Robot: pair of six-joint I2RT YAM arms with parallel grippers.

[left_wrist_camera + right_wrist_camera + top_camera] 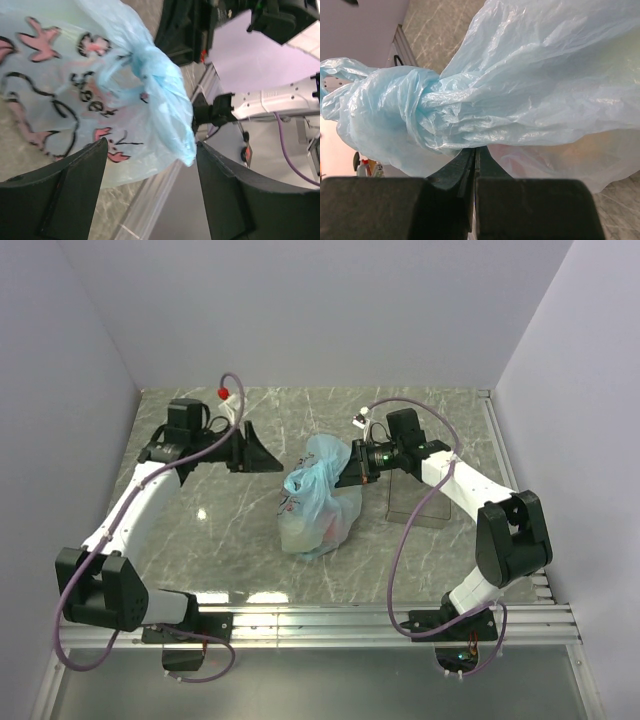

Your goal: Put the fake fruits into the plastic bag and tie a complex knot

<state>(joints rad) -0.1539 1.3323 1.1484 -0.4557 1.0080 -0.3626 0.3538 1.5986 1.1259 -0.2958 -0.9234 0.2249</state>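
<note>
From above, the bag (325,490) sat near the middle of the counter (240,530), with the fruits (312,530) showing as yellow and red blurs through its lower part. The left fingers (268,455) hung just left of the bag and did not touch it. The right fingers (352,472) met the bag's upper right side. A clear tray (415,505) stood on the right, near the right arm.

From the left wrist, the left fingers were spread wide and empty. The printed bag and its twisted knot (145,67) lay just beyond them.

From the right wrist, the right fingers were pressed together directly under the bunched neck. They seemed to pinch a fold of film, though the pinched part itself was hidden.

One knot looked made, so further tying probably remained. A hard pull from the right could tear the thin film, or drag the bag over and tip it. If only a thin fold was pinched, it could slip free. The left fingers might close on loose film instead of the neck, which would slacken the knot.
</note>
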